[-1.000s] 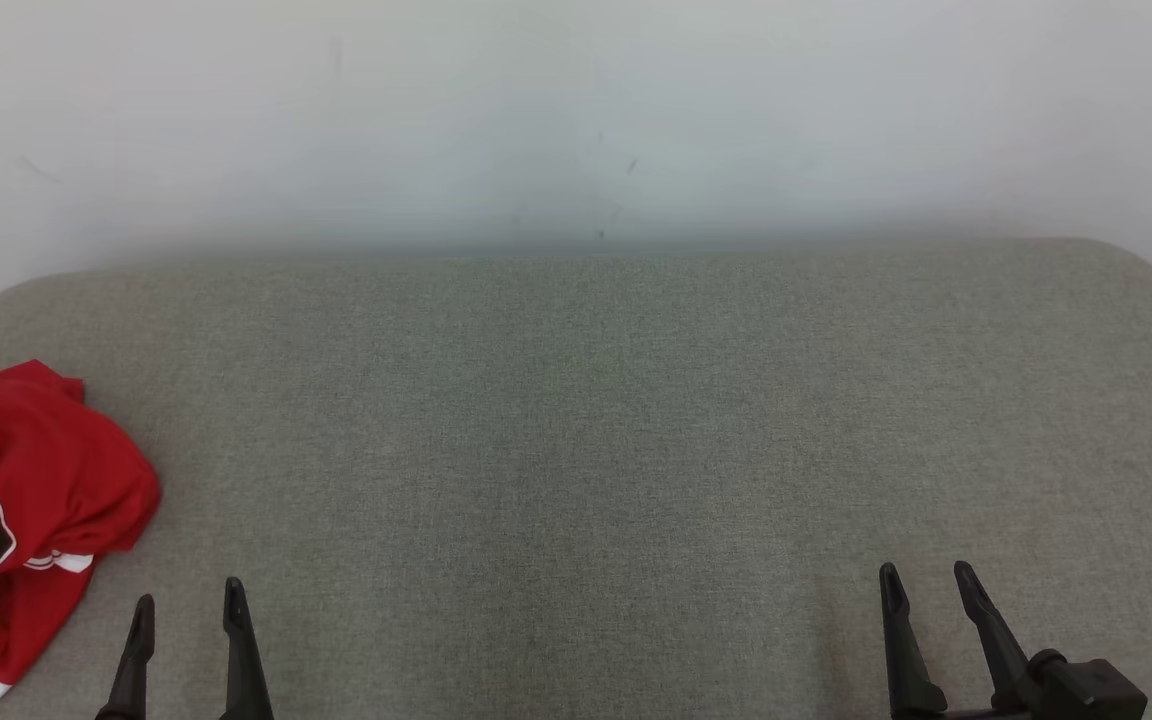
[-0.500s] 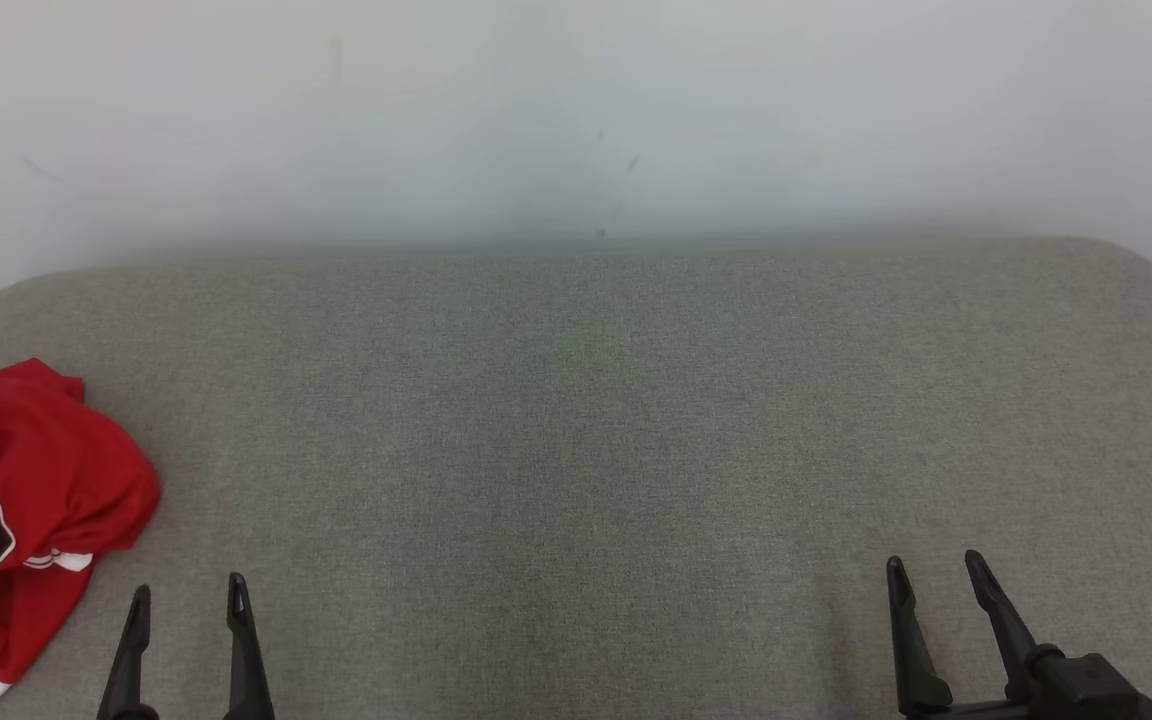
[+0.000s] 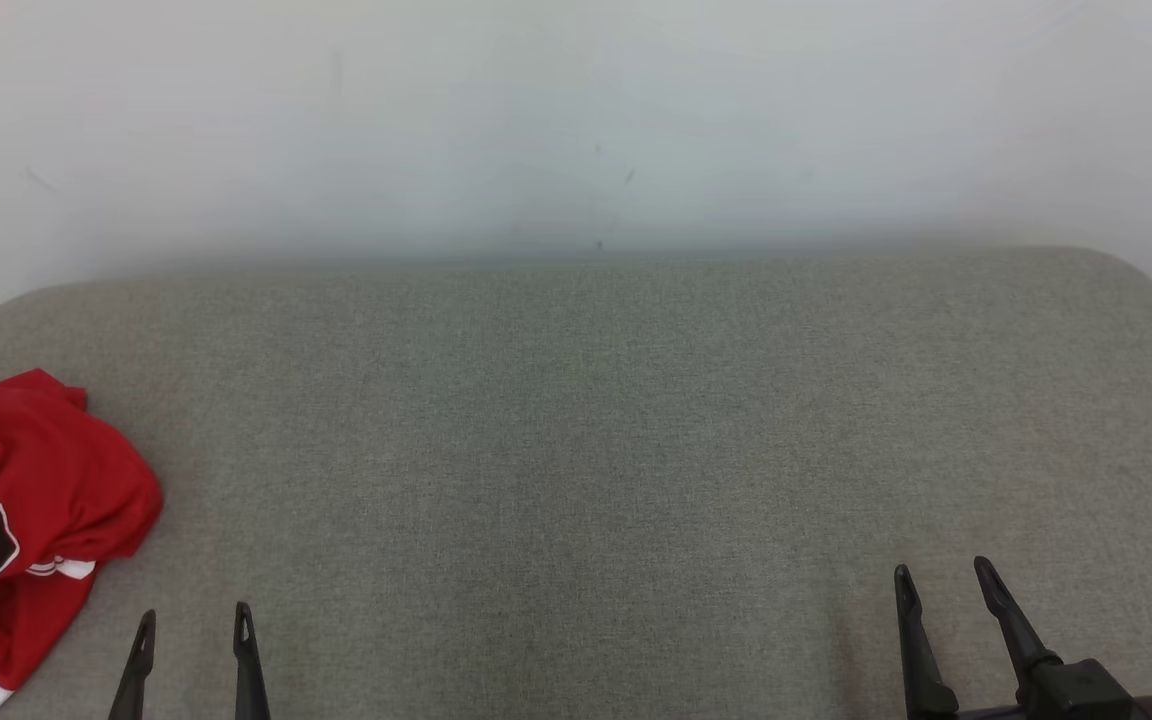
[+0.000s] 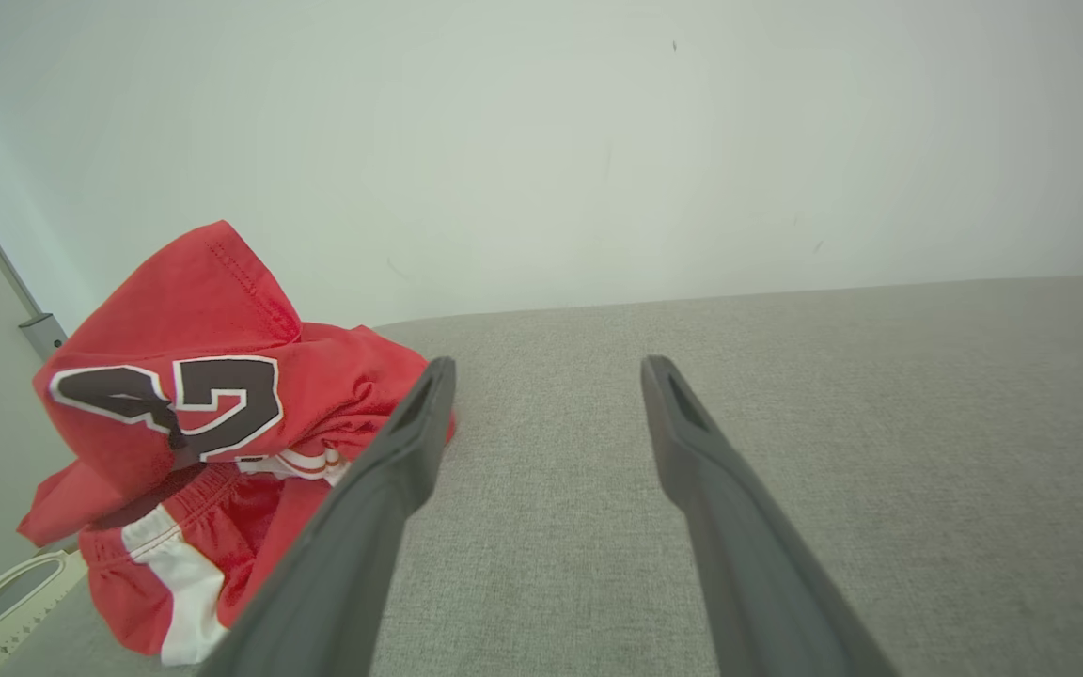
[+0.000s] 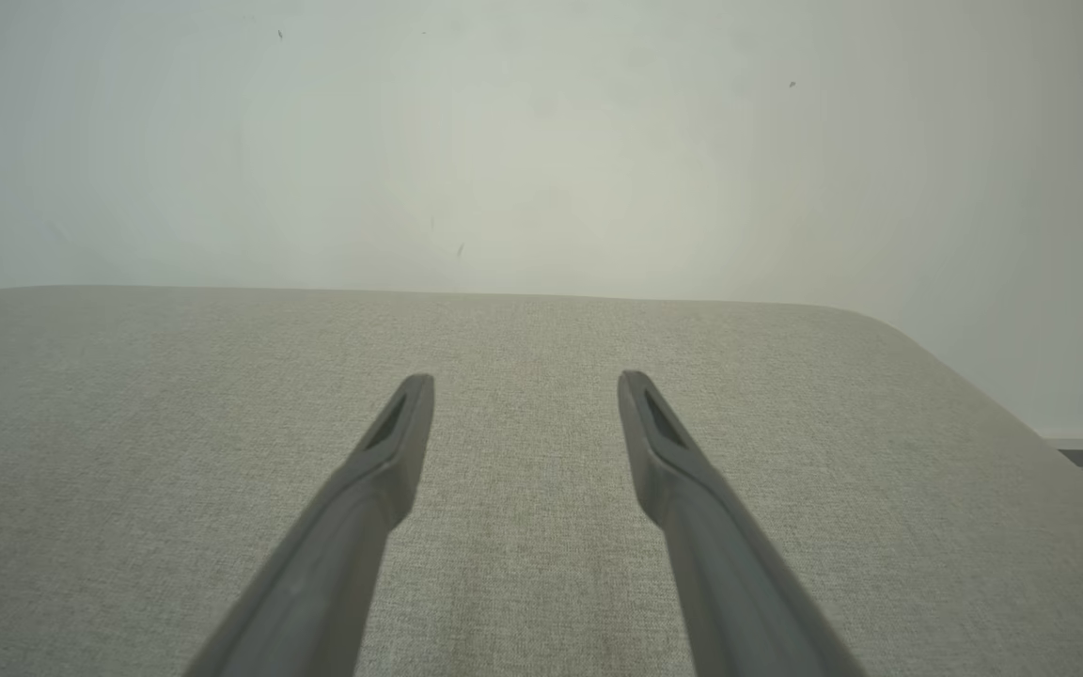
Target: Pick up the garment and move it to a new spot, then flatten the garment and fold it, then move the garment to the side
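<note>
Head camera has tipped a touch, so everything sits lower; left gripper point(image 3: 194, 612) has also backed off slightly. Both it and the right gripper point(image 3: 942, 566) are wide, holding nothing. Red garment point(image 3: 36, 500) is bunched at the left end of the grey worktop point(image 3: 576, 450).

Risk: pinching one loose layer could drag the heap over that edge.

Left wrist view shows the heap's height and printed number. Head view crops it.

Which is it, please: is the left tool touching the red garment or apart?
Apart: the head view shows bare grey cushion between the left tool and the red garment.
</note>
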### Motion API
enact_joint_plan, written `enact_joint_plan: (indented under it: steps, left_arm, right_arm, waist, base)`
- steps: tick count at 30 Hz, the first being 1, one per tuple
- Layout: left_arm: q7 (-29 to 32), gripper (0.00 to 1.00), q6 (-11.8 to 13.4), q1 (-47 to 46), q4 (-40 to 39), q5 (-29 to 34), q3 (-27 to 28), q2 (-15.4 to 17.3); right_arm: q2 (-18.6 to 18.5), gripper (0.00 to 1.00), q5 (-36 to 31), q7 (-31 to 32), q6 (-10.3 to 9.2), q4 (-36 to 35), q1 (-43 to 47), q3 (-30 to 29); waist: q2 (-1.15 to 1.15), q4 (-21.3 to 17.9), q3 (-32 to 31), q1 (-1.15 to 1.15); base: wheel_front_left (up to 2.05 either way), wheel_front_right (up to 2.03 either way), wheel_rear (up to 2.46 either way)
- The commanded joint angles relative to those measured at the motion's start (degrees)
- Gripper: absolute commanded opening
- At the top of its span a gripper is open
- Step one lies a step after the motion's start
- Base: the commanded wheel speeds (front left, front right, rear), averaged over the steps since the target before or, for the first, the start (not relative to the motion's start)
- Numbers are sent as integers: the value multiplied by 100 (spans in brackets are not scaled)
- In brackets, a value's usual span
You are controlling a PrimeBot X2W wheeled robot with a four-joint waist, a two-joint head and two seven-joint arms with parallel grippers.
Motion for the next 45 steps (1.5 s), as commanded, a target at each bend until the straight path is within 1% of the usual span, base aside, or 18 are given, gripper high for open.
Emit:
enact_joint_plan:
  steps: [1,11,15,17,26,37,45]
  left_arm:
    - [-23,100,21,104,60,-36,21,23]
    - [-23,100,-220,156,224,-83,-31,104]
    - [-23,100,-349,189,232,-124,0,102]
    - [-23,100,-355,199,233,-127,9,100]
    - [-23,100,-554,246,230,-138,131,63]
    - [-23,100,-652,267,218,-108,220,-2]
    - [-23,100,-664,265,212,-79,259,-42]
  right_arm:
    - [-11,100,-8,-26,19,3,32,-20]
    - [-11,100,38,-26,19,56,122,-41]
    - [-10,100,67,-26,19,81,132,-47]
    - [-10,100,68,-26,19,84,139,-48]
    - [-10,100,98,-26,19,90,185,-38]
    - [-11,100,126,-26,19,122,192,-68]
    - [-10,100,127,-26,19,128,200,-59]
  waist:
    - [0,-11,-31,0]
    - [0,-13,-115,0]
    - [0,4,-136,0]
    - [0,7,-142,0]
    - [0,11,-175,0]
    - [0,7,-155,0]
    - [0,5,-128,0]
  base:
    - [0,0,0]
    - [0,0,0]
    - [0,0,0]
    - [0,0,0]
    - [0,0,0]
    - [0,0,0]
    - [0,0,0]
